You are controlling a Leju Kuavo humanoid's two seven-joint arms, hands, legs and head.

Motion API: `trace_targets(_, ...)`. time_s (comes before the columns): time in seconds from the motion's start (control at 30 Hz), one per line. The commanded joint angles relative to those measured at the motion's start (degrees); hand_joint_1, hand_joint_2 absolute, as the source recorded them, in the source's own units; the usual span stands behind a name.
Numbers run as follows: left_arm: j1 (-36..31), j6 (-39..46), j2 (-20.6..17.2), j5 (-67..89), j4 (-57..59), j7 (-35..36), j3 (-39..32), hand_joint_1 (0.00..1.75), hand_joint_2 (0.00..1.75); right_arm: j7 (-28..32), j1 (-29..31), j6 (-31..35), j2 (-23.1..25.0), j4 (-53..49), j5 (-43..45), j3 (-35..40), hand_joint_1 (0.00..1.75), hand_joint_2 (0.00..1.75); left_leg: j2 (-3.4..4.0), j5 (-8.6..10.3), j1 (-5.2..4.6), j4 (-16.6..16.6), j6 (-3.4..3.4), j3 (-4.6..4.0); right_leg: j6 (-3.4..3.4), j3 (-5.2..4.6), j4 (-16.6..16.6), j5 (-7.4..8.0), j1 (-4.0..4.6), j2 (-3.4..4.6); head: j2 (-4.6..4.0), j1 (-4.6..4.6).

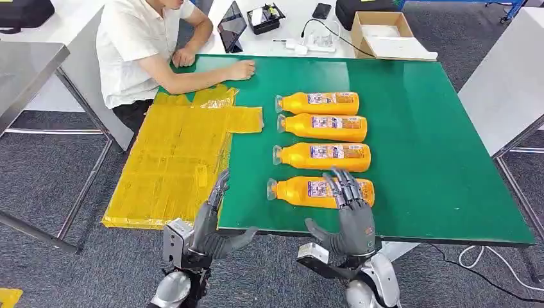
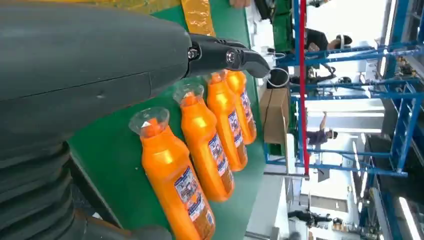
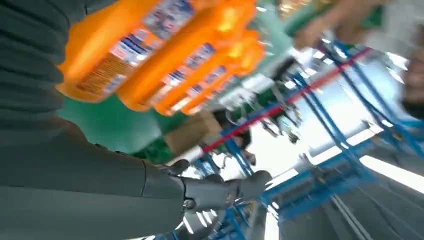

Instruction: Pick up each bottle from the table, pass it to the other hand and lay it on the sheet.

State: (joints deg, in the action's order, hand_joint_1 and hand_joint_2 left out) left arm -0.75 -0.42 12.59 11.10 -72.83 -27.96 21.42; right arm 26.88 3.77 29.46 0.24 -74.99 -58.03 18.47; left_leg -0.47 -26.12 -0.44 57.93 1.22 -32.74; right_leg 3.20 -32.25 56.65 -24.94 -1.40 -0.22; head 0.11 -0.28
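Several orange bottles lie in a column on the green table (image 1: 423, 160), caps to the left. The nearest bottle (image 1: 301, 191) (image 2: 175, 180) (image 3: 115, 47) lies close to the front edge. My right hand (image 1: 349, 208) hovers over its right half with fingers spread, holding nothing. My left hand (image 1: 212, 218) stands open at the front edge, left of that bottle, by the border of the yellow sheet (image 1: 173, 160). In the left wrist view its fingers (image 2: 225, 55) reach over the row of bottles. The right wrist view shows my right hand's fingers (image 3: 220, 190) apart, beside the bottles.
A person in a white shirt (image 1: 138, 45) sits at the far left corner with a hand (image 1: 240, 69) on the table. A cardboard box (image 1: 382, 32), a tablet (image 1: 231, 25) and a power strip (image 1: 314, 42) lie on the white desk behind. Grey tables stand on both sides.
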Motion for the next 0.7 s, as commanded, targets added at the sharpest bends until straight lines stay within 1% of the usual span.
trace_targets(0.03,-2.9,-0.4,0.1,-0.8,5.5,-0.1,0.9,0.00,1.75,-2.9,9.7,-0.9,-7.7,15.5,-4.1,4.8,0.00,1.75,0.08,0.00,0.07,-0.1,-0.07,0.11,-0.11,0.12,-0.1,0.05,0.08,0.06,0.02,0.00)
trace_targets(0.1,-2.8,-0.1,0.2,-1.0,5.2,0.0,0.3,0.00,1.75,-3.4,10.7,-3.3,-8.2,15.5,-5.6,6.6,0.00,1.75,0.19,-0.02,0.08,0.0,-0.09,0.10,-0.13,0.07,-0.1,0.06,0.09,0.17,0.00,-0.02)
trace_targets(0.13,-2.7,0.1,0.4,-1.6,5.1,0.2,-0.3,0.00,1.75,-4.0,11.0,-4.3,-8.4,15.0,-6.6,7.4,0.00,1.75,0.12,-0.01,0.06,0.0,-0.08,0.07,-0.11,0.07,-0.1,0.04,0.07,0.10,0.02,0.02)
trace_targets(0.17,-2.7,0.0,0.3,-1.7,5.1,0.2,-0.4,0.00,1.75,-4.3,11.1,-4.5,-8.2,14.8,-6.8,7.6,0.00,1.75,0.17,-0.03,0.11,0.0,-0.11,0.10,-0.16,0.10,-0.1,0.05,0.13,0.13,0.02,-0.02)
trace_targets(0.2,-2.7,0.0,0.3,-1.7,5.1,0.2,-0.4,0.00,1.75,-4.3,11.1,-4.5,-8.2,14.8,-6.8,7.6,0.00,1.75,0.13,-0.01,0.08,0.0,-0.10,0.06,-0.14,0.06,-0.1,0.04,0.09,0.10,0.02,-0.02)
trace_targets(0.3,-2.6,0.0,0.4,-2.0,5.3,0.3,-0.9,0.00,1.75,-5.2,11.4,-8.4,-8.2,14.2,-4.7,8.9,0.00,1.75,0.12,-0.01,0.06,0.0,-0.08,0.05,-0.10,0.03,-0.1,0.03,0.07,0.09,0.00,0.00)
trace_targets(0.33,-2.8,0.1,0.3,-2.1,5.4,0.3,-1.0,0.00,1.75,-5.4,11.9,-9.6,-8.5,14.9,-4.3,9.4,0.00,1.75,0.20,-0.03,0.19,0.0,-0.16,0.13,-0.24,0.14,-0.2,0.08,0.21,0.16,0.02,0.00)
trace_targets(0.37,-2.8,0.7,0.4,-2.1,5.1,0.4,-1.6,0.00,1.75,-5.8,12.4,-10.4,-8.8,15.9,-4.2,9.8,0.00,1.75,0.13,-0.01,0.07,0.0,-0.08,0.04,-0.10,0.03,-0.1,0.04,0.08,0.10,0.00,-0.02)
trace_targets(0.43,-2.6,0.9,0.3,-2.2,4.6,0.5,-2.1,0.00,1.75,-6.8,12.6,-12.1,-9.5,17.0,-3.9,10.2,0.00,1.75,0.14,-0.01,0.09,0.0,-0.08,0.04,-0.12,0.04,-0.1,0.05,0.10,0.10,0.00,0.00)
trace_targets(0.53,-2.2,1.0,0.3,-2.2,4.0,0.5,-2.4,0.00,1.75,-6.9,12.7,-13.0,-9.9,17.6,-3.4,10.3,0.00,1.75,0.10,0.00,0.08,0.0,-0.07,0.02,-0.10,0.03,-0.1,0.04,0.09,0.07,0.00,0.00)
trace_targets(0.6,-1.7,1.2,0.2,-2.0,3.3,0.8,-2.7,0.00,1.75,-8.4,12.9,-15.6,-11.2,18.3,-4.0,11.1,0.00,1.75,0.08,-0.01,0.07,0.0,-0.08,0.02,-0.11,0.05,-0.1,0.03,0.08,0.06,0.02,0.00)
trace_targets(0.7,-1.0,1.4,0.2,-1.8,2.3,1.1,-3.0,0.00,1.75,-10.4,13.1,-16.6,-12.3,18.3,-4.5,11.5,0.00,1.75,0.12,-0.02,0.10,0.0,-0.10,0.06,-0.16,0.09,-0.1,0.04,0.11,0.09,0.02,-0.02)
